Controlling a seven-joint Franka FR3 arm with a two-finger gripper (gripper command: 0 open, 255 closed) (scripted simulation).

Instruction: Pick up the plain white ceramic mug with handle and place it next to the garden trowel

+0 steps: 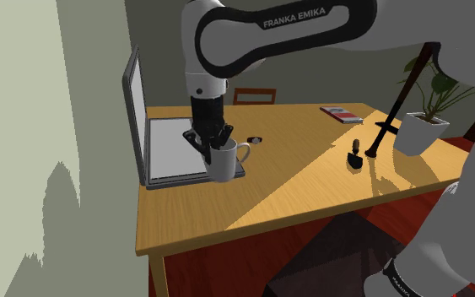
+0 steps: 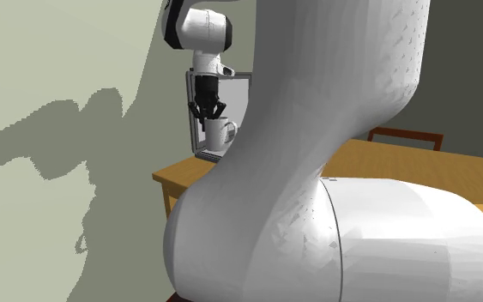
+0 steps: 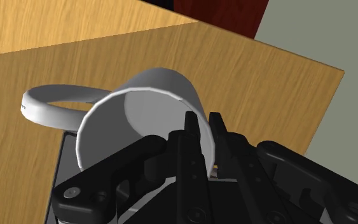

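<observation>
The white mug (image 1: pixel 224 160) with a handle hangs at the near right corner of the open laptop (image 1: pixel 172 143), seemingly just above it and slightly tilted. My gripper (image 1: pixel 218 140) comes down from above and is shut on its rim. In the wrist view one finger is inside the mug (image 3: pixel 149 95) and one outside, so my gripper (image 3: pixel 201 121) clasps the wall opposite the handle. The second exterior view also has the mug (image 2: pixel 222 133) under my gripper (image 2: pixel 207 114). A long thin black pole rises far toward the shoulder view's right; the trowel is the small dark object left of its foot.
On the wooden table (image 1: pixel 269 202) stand a small dark object (image 1: pixel 355 157), a red-and-white book (image 1: pixel 340 114) at the back, a small dark item (image 1: pixel 256 139) beside the mug, and a white potted plant (image 1: pixel 421 131) at the right edge. A chair (image 1: pixel 254 95) stands behind the table.
</observation>
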